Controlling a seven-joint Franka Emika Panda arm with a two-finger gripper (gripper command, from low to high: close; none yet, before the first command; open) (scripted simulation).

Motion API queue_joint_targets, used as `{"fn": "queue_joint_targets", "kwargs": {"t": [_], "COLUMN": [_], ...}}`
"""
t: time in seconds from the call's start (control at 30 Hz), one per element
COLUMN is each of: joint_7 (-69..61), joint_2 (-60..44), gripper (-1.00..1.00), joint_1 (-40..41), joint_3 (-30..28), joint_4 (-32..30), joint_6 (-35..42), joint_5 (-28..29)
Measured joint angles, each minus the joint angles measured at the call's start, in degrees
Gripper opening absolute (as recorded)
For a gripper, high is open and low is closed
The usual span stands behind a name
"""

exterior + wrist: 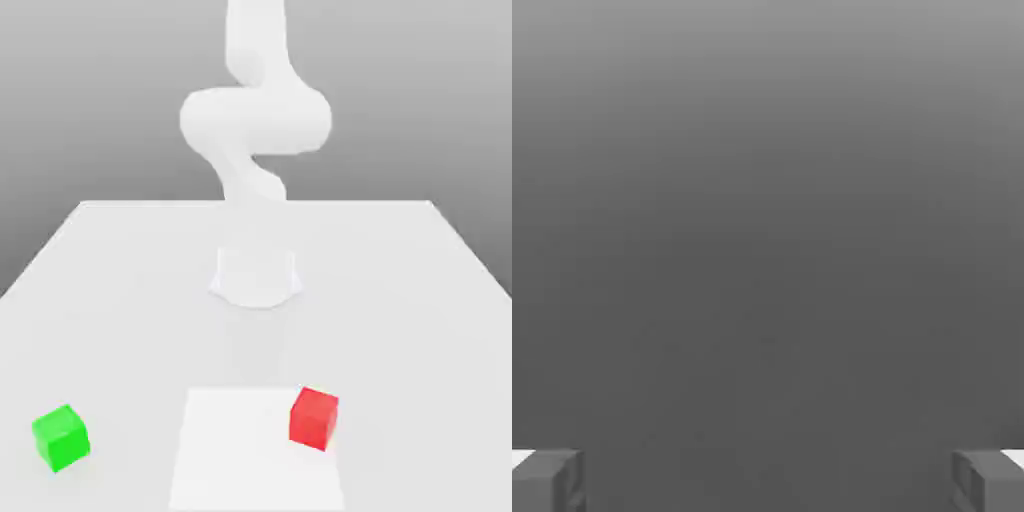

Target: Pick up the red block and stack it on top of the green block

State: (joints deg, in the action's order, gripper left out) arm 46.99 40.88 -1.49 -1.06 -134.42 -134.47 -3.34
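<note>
The red block [314, 417] sits on the white table [420, 290] near its front edge, a little to the exterior view's right of centre. The green block [61, 437] rests on the table at the front, far toward the exterior view's left, well apart from the red one. In the hand view my gripper [768, 482] is open: its two grey fingertips [548, 480] stand far apart with nothing between them, and only a plain grey backdrop lies beyond them. Neither block is touched.
The white arm [255, 115] rises from its round base [256, 276] at the middle of the table and bends overhead. A pale rectangular patch [240, 455] lies at the front centre, beneath the red block.
</note>
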Motion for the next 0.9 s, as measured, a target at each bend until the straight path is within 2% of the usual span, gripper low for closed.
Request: {"fn": "queue_joint_targets", "kwargs": {"t": [0.2,0.4,0.53,0.67,0.9], "joint_7": [4.06,11.16,19.44,31.48,35.64], "joint_2": [-13.89,-26.72,-34.65,-41.69,-51.71], "gripper": [0.00,0.00,0.00,0.00,0.00], "joint_1": [-3.28,-4.68,-4.79,-5.76,-6.48], "joint_3": [-0.13,3.12,5.47,5.25,3.57], "joint_4": [-6.85,-13.45,-18.03,-22.24,-21.55], "joint_6": [-6.97,-13.88,-19.03,-24.17,-32.66], "joint_5": [-7.67,-10.51,-7.45,1.58,6.11]}}
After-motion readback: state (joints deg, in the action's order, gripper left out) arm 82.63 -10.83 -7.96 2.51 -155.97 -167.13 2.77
